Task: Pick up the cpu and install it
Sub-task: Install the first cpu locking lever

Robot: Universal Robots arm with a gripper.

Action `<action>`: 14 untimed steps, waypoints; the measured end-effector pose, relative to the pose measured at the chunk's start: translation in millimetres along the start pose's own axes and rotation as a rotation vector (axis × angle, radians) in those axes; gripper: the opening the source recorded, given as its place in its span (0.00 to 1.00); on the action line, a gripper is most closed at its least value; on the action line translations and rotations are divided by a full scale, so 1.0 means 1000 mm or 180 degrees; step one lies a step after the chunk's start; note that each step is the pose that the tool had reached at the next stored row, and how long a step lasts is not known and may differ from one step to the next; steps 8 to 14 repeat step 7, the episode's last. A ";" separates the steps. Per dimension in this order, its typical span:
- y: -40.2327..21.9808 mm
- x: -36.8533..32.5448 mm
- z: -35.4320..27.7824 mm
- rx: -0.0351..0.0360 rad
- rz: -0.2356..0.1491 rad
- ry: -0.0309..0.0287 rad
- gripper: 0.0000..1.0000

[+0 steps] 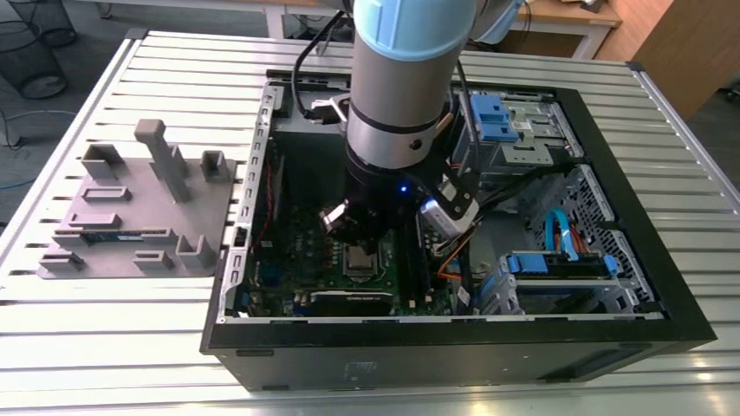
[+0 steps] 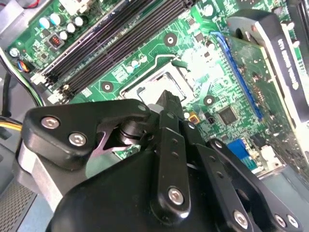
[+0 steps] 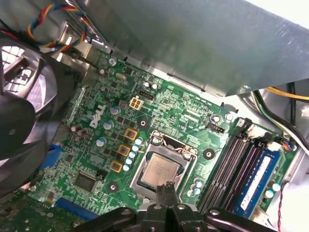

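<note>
First wrist view: the cpu lies flat inside the metal socket frame on the green motherboard, shiny top up, looking seated in the socket. The gripper hangs just above the near edge of that frame; its two slim black fingers are pressed together, with nothing between them. Memory slots run just beside the socket, one with a blue stick in it. Exterior view: the arm reaches straight down into the open computer case, which lies on a slatted metal table. A grey parts tray sits beside the case, toward the exterior view's left. Second wrist view: the gripper's tip is over the socket.
</note>
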State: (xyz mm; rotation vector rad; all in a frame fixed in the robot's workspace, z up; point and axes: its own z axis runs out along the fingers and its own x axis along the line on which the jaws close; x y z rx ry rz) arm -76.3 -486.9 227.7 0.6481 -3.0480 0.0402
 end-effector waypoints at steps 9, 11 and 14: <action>0.0000 0.0000 -0.0001 0.0001 0.0000 -0.0002 0.11; 0.0000 0.0000 -0.0001 0.0001 0.0000 -0.0002 0.11; 0.0000 0.0000 -0.0001 0.0001 0.0000 -0.0002 0.11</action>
